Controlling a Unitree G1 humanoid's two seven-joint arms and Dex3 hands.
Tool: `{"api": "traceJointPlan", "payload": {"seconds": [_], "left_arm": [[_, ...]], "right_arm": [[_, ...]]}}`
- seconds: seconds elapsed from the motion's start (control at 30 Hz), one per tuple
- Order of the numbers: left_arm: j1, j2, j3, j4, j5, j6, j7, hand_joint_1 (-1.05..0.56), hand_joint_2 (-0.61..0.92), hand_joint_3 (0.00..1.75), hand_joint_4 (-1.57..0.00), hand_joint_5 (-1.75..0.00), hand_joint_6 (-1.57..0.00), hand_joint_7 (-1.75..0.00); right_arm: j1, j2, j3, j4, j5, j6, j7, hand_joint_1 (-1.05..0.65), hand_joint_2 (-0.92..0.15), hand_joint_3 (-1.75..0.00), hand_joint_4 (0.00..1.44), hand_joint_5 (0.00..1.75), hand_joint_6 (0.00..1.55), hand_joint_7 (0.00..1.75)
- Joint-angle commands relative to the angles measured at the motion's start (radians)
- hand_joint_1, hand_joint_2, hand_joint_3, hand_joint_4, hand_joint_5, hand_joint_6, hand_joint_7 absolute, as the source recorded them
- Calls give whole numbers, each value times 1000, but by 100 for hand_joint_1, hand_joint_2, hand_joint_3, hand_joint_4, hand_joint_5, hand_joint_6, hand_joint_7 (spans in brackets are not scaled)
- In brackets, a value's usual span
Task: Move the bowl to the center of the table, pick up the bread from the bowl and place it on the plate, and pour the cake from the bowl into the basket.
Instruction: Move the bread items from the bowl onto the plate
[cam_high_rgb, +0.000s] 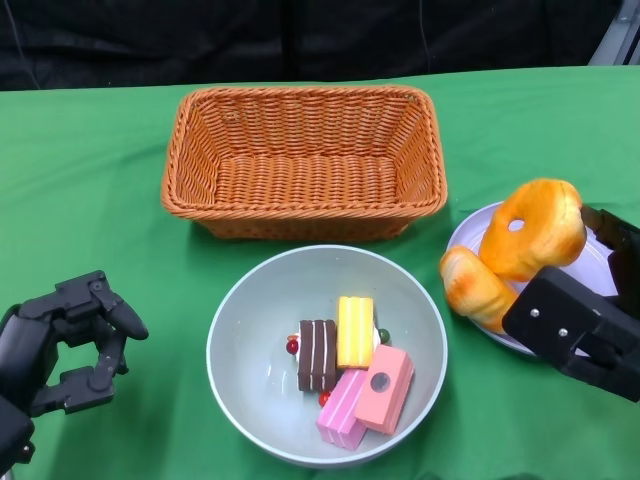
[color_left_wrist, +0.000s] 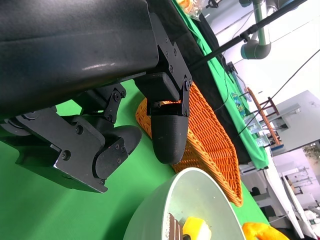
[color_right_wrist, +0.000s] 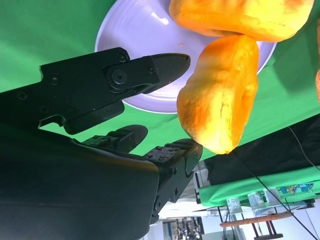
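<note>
Right hand (cam_high_rgb: 578, 325) at the near right of the green table (cam_high_rgb: 90, 180), fingers (color_right_wrist: 150, 70) apart and gripping nothing, just beside the ring-shaped bread (cam_high_rgb: 533, 227) and the bread roll (cam_high_rgb: 476, 286); whether a fingertip touches the ring bread, impossible to tell. Both breads on the pale plate (cam_high_rgb: 470, 228), the ring one leaning up against the roll, the roll hanging over the plate's left rim. So, by the look of it: bread step done or in its last moment of release. Left of the plate, near the middle of the table, the grey bowl (cam_high_rgb: 240, 330), seemingly already brought to the centre, with cake pieces in it: a brown striped slice (cam_high_rgb: 317, 354), a yellow slice (cam_high_rgb: 354, 331) and two pink slices (cam_high_rgb: 368, 396), plus small red and green beads. Beyond the bowl, on the far side, the orange wicker basket (cam_high_rgb: 190, 160), nothing inside. Left hand (cam_high_rgb: 68, 350) at the near left, off the bowl, fingers curled in a loose hook around nothing. Still to do, as judged from here: lifting the bowl and tipping the cake into the basket.
</note>
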Motion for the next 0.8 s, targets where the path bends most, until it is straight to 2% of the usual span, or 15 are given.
{"api": "traceJointPlan", "payload": {"seconds": [0.03, 0.3, 0.43, 0.8], "left_arm": [[-3, 22, 6, 9, -4, -19, -11, 3, 57, 112, -80, -167, -75, -140], [1, 23, 5, 1, 2, -11, -3, 2, 58, 110, -80, -166, -76, -138], [0, 22, 6, 2, -1, -9, -5, 2, 58, 109, -80, -166, -76, -137], [-5, 20, 5, 12, 0, -19, -4, 2, 54, 115, -80, -167, -76, -139]], "right_arm": [[10, 1, -27, -10, 11, -3, 1, -64, -92, -14, 43, 3, 38, 0], [43, 12, -77, -54, 37, -51, -33, -61, -92, -12, 44, 3, 38, 1], [80, 17, -116, -86, 60, -127, -84, -62, -92, -12, 52, 7, 42, 3], [174, 18, -193, -179, 127, -194, -59, -61, -92, -13, 53, 5, 45, 3]]}}
